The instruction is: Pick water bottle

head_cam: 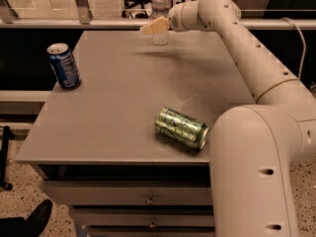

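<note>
Bottle (160, 1) stands upright at the counter's (113, 117) far edge. Gripper (154, 26) sits across its middle; whether open or closed cannot be told. Green can (181, 128) lies near the front edge.

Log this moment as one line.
claw: far edge, at water bottle | blue can: upright, left | green can: on its side

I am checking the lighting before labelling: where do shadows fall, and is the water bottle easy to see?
Camera view: the gripper, at the far edge of the table in front of the water bottle, casts a soft shadow beneath itself; the clear bottle blends into the bright background; the green can shows highlights.
</note>
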